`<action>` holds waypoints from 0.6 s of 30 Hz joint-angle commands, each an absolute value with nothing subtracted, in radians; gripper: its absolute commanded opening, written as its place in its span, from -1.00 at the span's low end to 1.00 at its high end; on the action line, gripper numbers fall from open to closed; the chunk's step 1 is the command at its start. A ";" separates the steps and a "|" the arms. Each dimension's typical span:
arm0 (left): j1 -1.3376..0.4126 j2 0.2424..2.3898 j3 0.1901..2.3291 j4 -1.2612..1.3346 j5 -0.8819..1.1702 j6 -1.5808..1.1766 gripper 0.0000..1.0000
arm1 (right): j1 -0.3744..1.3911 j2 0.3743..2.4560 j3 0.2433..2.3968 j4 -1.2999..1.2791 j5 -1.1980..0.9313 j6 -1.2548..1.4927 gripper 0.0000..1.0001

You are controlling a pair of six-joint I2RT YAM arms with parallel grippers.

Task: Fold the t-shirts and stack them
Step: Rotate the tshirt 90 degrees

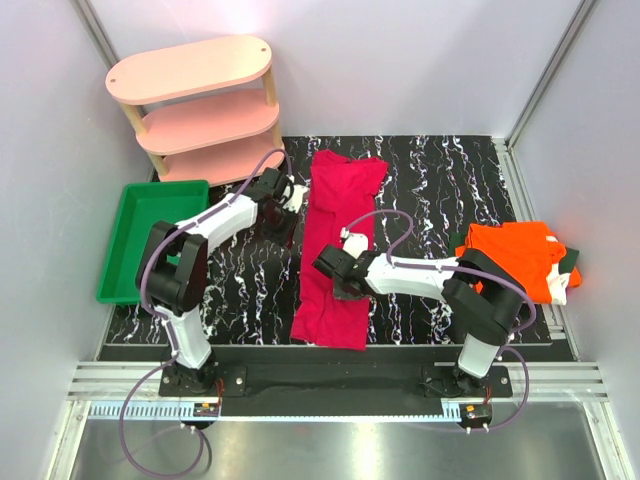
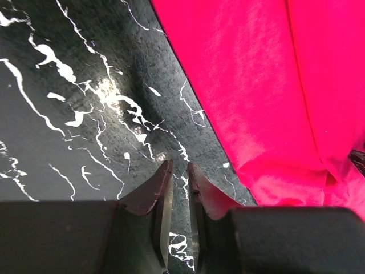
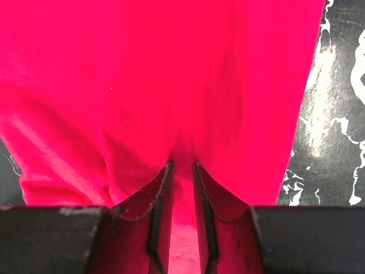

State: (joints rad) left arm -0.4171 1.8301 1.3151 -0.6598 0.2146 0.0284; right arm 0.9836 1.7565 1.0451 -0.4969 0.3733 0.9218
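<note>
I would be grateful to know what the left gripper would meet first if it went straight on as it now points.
The left gripper would probably meet bare tabletop first, just beside the crimson t-shirt and its edge.

I can't read any text, brand or number from here; the white tag [image 1: 558,291] on the orange t-shirt [image 1: 515,255] is too small to make out.

A pink shelf [image 1: 200,100] with three rounded boards stands at the back left corner. Just in front of it, a green tray [image 1: 140,225] lies at the left side of the bench [image 1: 440,190]. The bench is black with white wiggly lines all over it. Plain pale walls [image 1: 400,60] stand around it
</note>
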 commanded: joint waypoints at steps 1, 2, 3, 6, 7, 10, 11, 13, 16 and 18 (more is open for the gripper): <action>-0.420 1.844 1.364 -0.650 0.250 0.032 -0.62 | 0.992 1.766 1.019 -0.482 0.374 0.999 -0.43; -0.420 1.842 1.364 -0.653 0.253 0.035 -0.62 | 0.991 1.769 1.016 -0.485 0.373 1.003 -0.42; -0.420 1.841 1.362 -0.653 0.252 0.035 -0.62 | 0.991 1.772 1.011 -0.488 0.373 1.014 -0.42; -0.420 1.825 1.344 -0.658 0.252 0.046 -0.62 | 0.991 1.784 1.006 -0.495 0.365 1.037 -0.41; -0.420 1.815 1.330 -0.658 0.245 0.052 -0.62 | 0.991 1.787 1.005 -0.503 0.368 1.048 -0.41; -0.419 1.801 1.310 -0.663 0.229 0.069 -0.62 | 0.991 1.790 0.996 -0.509 0.367 1.071 -0.38; -0.417 1.793 1.305 -0.663 0.224 0.075 -0.62 | 0.989 1.793 0.994 -0.512 0.368 1.077 -0.37; -0.411 1.787 1.295 -0.667 0.221 0.078 -0.62 | 0.988 1.813 0.999 -0.520 0.365 1.088 -0.35; -0.396 1.761 1.290 -0.667 0.227 0.080 -0.61 | 0.999 1.832 1.041 -0.543 0.367 1.057 -0.37; -0.382 1.734 1.289 -0.663 0.238 0.077 -0.61 | 1.032 1.784 1.087 -0.546 0.477 0.996 -0.36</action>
State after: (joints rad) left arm -0.4088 1.8256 1.2930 -0.6659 0.2234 0.0605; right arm 0.9863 1.7649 1.0527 -0.5114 0.3882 1.0328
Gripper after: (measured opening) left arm 0.195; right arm 0.317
